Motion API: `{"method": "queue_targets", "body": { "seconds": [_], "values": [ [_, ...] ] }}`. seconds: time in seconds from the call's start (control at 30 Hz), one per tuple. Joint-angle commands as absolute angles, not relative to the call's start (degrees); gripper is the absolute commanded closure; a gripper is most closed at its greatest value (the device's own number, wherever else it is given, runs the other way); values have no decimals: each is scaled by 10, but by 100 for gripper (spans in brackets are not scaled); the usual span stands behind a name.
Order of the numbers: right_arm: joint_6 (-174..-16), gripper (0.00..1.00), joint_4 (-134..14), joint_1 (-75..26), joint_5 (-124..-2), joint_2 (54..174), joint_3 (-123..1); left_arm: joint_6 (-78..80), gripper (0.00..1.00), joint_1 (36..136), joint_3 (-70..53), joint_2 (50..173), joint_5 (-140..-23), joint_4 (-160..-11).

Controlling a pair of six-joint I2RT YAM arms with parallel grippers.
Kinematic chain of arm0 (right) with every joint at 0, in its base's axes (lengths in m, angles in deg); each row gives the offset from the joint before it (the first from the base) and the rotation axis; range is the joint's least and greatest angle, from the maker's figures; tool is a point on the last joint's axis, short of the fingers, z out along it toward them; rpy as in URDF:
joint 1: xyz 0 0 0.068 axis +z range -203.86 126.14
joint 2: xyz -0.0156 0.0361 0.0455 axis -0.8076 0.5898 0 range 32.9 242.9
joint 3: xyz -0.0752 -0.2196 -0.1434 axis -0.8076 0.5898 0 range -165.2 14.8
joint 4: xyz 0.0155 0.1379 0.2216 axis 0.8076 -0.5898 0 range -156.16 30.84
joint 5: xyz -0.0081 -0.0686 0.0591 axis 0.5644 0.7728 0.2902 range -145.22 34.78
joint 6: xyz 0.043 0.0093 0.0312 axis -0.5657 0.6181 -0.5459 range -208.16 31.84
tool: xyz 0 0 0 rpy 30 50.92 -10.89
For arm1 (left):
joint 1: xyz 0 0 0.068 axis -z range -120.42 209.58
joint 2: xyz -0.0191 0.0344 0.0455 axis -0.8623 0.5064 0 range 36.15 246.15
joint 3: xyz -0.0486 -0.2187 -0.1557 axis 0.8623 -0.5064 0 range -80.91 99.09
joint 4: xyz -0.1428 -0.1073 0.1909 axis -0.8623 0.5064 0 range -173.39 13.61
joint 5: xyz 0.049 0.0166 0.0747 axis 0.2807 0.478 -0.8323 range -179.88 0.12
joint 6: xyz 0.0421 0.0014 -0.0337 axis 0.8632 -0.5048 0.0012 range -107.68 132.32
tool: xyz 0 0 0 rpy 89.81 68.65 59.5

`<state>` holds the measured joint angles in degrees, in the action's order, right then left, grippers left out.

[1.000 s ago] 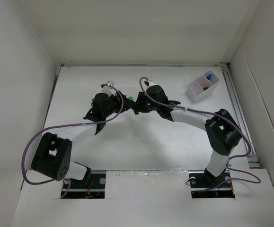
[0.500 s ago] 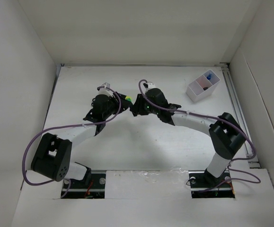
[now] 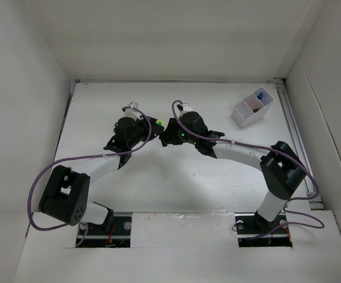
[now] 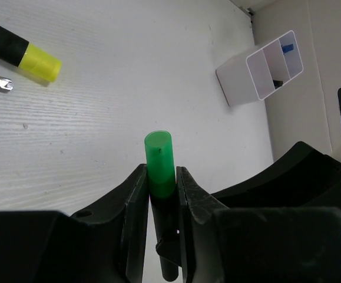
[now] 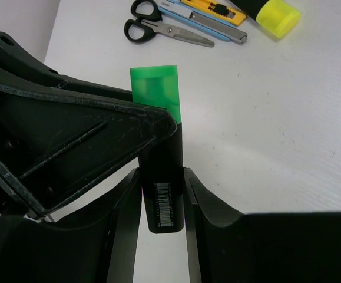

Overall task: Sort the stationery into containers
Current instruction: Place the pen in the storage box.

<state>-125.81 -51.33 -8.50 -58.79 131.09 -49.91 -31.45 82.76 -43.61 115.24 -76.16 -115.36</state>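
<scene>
A black highlighter with a green cap (image 4: 159, 159) is held between both grippers above the middle of the table (image 3: 160, 123). My left gripper (image 4: 161, 177) is shut on it where the cap meets the body. My right gripper (image 5: 161, 177) faces the left one (image 3: 165, 132), with its jaws pressed on the black barcoded body (image 5: 161, 194). The white divided box (image 3: 252, 107) stands at the far right and holds a blue item (image 4: 287, 46). A yellow-ended highlighter (image 5: 270, 12), black-handled scissors (image 5: 158, 23) and a yellow utility knife (image 5: 214, 9) lie on the table.
The white enclosure walls stand close on the left, back and right. The loose stationery lies under and behind the left gripper (image 3: 152, 125). The box also shows in the left wrist view (image 4: 258, 68), near the right wall.
My right gripper has moved slightly left beside the left gripper and has its jaws on the green highlighter's body. The left gripper shifted slightly and still holds it.
</scene>
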Motion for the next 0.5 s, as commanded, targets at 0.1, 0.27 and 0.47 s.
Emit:
{"method": "queue_targets", "body": {
  "seconds": [0.1,0.27,0.47],
  "values": [
    [-1272,85,-451,-78,-610,1297,-504,-299,100,829,-432,1158,-745,-1173],
    [-1272,54,-451,-78,-604,1276,-487,-288,100,829,-432,1158,-740,-1173],
    [-1260,35,-500,-90,-578,1218,-454,-250,100,829,-414,1174,-727,-1162]
  ]
}}
